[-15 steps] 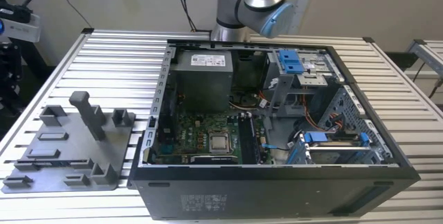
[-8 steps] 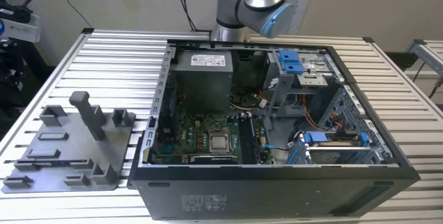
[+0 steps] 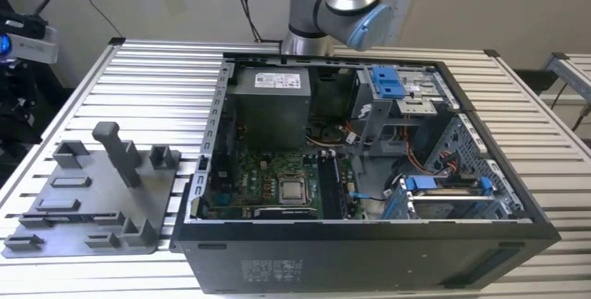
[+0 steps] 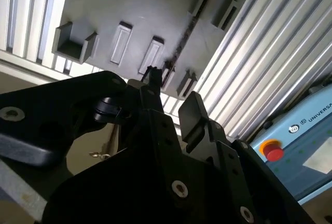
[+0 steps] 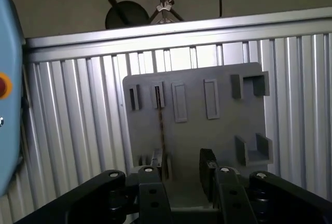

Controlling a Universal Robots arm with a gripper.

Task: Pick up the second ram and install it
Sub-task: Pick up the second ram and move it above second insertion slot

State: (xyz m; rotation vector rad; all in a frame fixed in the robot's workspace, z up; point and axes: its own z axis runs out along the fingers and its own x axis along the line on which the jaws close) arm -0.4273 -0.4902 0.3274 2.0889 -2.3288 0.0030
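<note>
Overhead, black tool (image 5: 182,157) agape and empty — thin dark second ram (image 5: 161,125) edge-on on grey plate (image 5: 223,130).

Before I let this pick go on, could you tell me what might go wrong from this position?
1. In the first wrist view the second ram shows edge-on on the grey holder tray, close to one finger of the open gripper rather than centred; closing may push or tilt it.
2. The ram is thin, so an off-centre grip could let it slip.
3. A raised holder block sits nearby and might be struck if the gripper drifts.
</note>
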